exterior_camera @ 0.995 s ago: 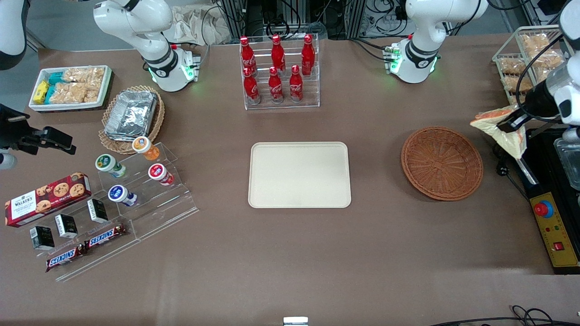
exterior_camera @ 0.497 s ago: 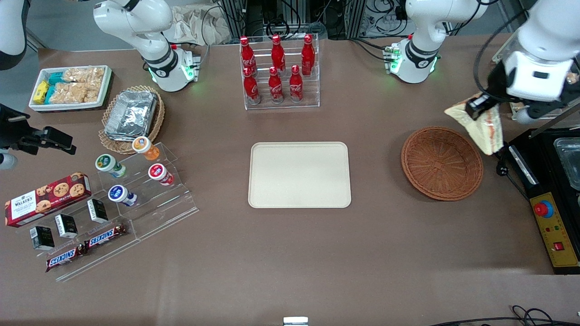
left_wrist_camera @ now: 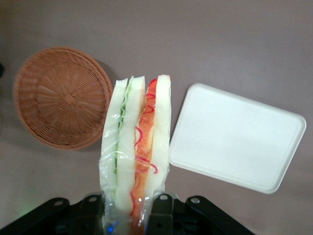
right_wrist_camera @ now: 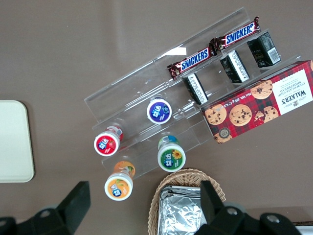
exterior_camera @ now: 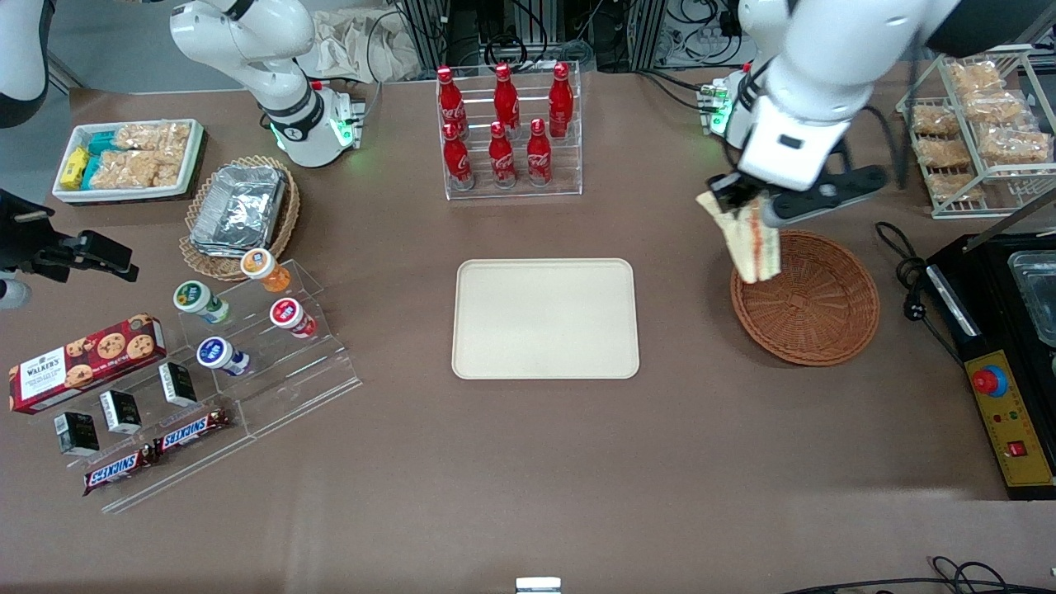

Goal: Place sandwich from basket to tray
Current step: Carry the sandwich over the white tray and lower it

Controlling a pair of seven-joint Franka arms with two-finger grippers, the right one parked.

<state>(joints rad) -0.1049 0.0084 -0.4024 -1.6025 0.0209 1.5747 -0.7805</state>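
From the front, the gripper point(exterior_camera: 747, 208) is hanging in the air over the basket point(exterior_camera: 805, 298) rim nearest the tray point(exterior_camera: 545, 318), clamping the sandwich point(exterior_camera: 751, 239) by its upper end – the wedge is dangling long-axis down. The tray is lying sideways toward the parked arm's end, bare. On the left wrist cam, the sandwich point(left_wrist_camera: 135, 147) is sticking straight out from the fingers point(left_wrist_camera: 161, 208), layers edge-on, passing between the basket point(left_wrist_camera: 61, 95) and the tray point(left_wrist_camera: 239, 139) – so I'm guessing a sideways carry comes next.
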